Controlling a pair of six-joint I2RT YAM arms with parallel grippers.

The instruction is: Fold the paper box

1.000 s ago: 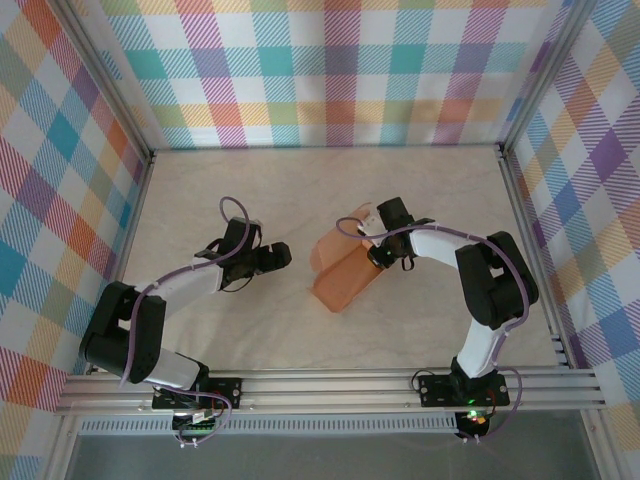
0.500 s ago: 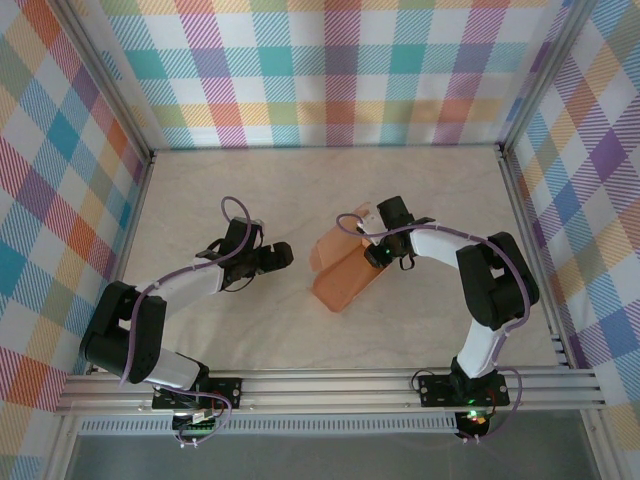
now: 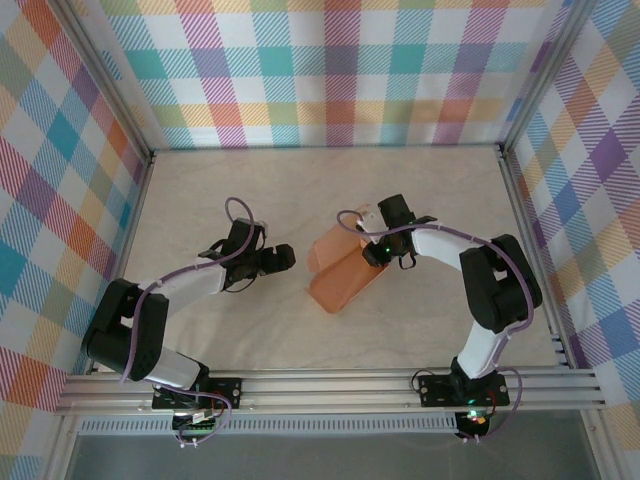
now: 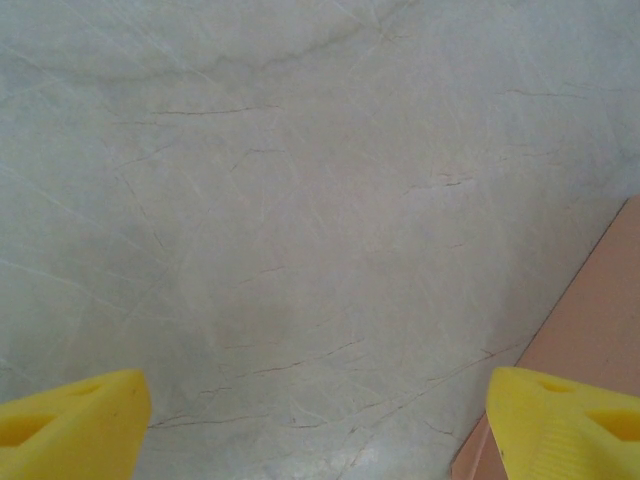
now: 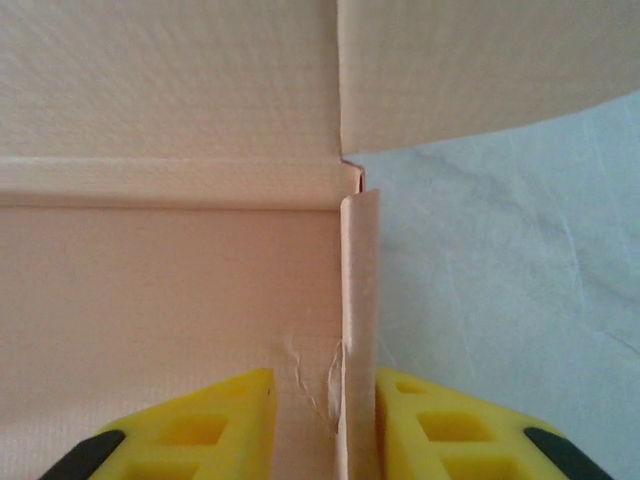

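Note:
The paper box (image 3: 338, 278), salmon-orange card partly folded with a flap standing up, lies tilted at the table's middle. My right gripper (image 3: 368, 250) reaches it from the right. In the right wrist view its yellow fingers (image 5: 225, 425) straddle an upright side wall of the paper box (image 5: 170, 270), and the right gripper (image 5: 322, 405) is closing on that creased wall. My left gripper (image 3: 283, 258) sits low just left of the box, open with bare table between its tips. In the left wrist view, an edge of the box (image 4: 600, 310) shows beside the right tip of the left gripper (image 4: 315, 400).
The marbled table (image 3: 250, 190) is fenced by plaid walls with metal rails at the left (image 3: 135, 200) and right (image 3: 525, 220). A rail (image 3: 330, 385) runs along the near edge by the arm bases.
The right gripper and the box have shifted slightly left and toward the near edge. The left arm has hardly moved.

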